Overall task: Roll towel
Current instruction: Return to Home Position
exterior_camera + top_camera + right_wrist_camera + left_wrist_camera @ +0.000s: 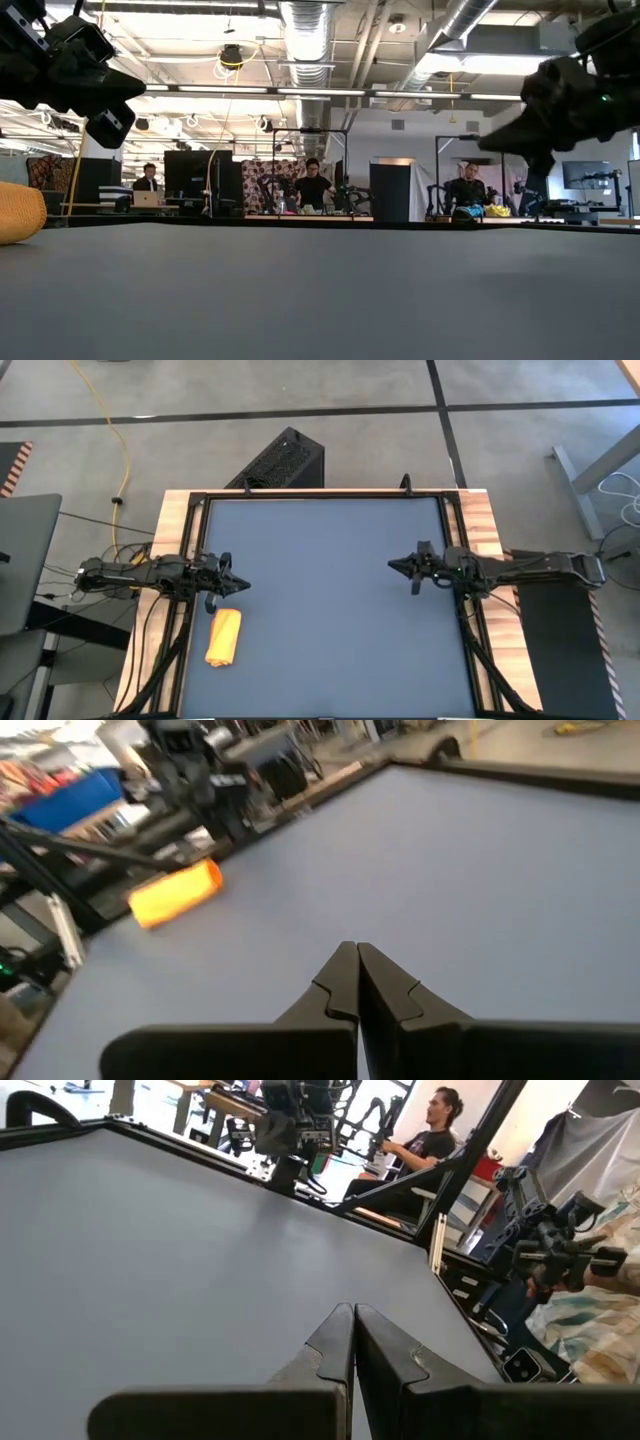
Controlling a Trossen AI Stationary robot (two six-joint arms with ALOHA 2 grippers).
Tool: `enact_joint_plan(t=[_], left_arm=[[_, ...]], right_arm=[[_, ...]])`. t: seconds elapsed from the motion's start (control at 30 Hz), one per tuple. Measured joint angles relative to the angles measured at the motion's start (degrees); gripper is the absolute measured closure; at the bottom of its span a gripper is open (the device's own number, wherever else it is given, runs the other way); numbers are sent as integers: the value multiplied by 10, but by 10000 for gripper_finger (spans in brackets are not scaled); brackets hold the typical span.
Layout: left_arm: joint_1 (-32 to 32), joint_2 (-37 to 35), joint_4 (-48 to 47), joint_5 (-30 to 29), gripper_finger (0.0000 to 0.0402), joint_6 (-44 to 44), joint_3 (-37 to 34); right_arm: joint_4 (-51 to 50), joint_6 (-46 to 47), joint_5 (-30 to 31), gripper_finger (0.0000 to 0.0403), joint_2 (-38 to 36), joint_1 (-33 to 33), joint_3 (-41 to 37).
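The yellow-orange towel (223,637) lies rolled up into a short roll on the dark blue-grey tabletop near its left edge, toward the near side; it also shows in the right wrist view (176,892) and at the left edge of the low view (18,211). My left gripper (245,587) is shut and empty above the table, just beyond the roll's far end. My right gripper (393,564) is shut and empty above the table's right half.
A black frame (320,494) borders the tabletop, with wooden edges outside it. A black box (283,460) stands on the floor beyond the far edge. People sit at desks in the room behind. The table's middle (330,610) is bare.
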Motion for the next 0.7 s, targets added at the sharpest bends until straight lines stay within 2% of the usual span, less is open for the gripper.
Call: enact_joint_plan(t=[0.2, 0.47, 0.7], left_arm=[[0, 0, -1, -1, 401, -1, 1], [0, 0, -1, -2, 401, -1, 1], [0, 0, -1, -2, 401, -1, 1]], right_arm=[[-136, -41, -2, 380, -92, -6, 2], [-146, -168, -19, 379, -124, -24, 3], [-148, -175, -19, 379, -123, -24, 3]])
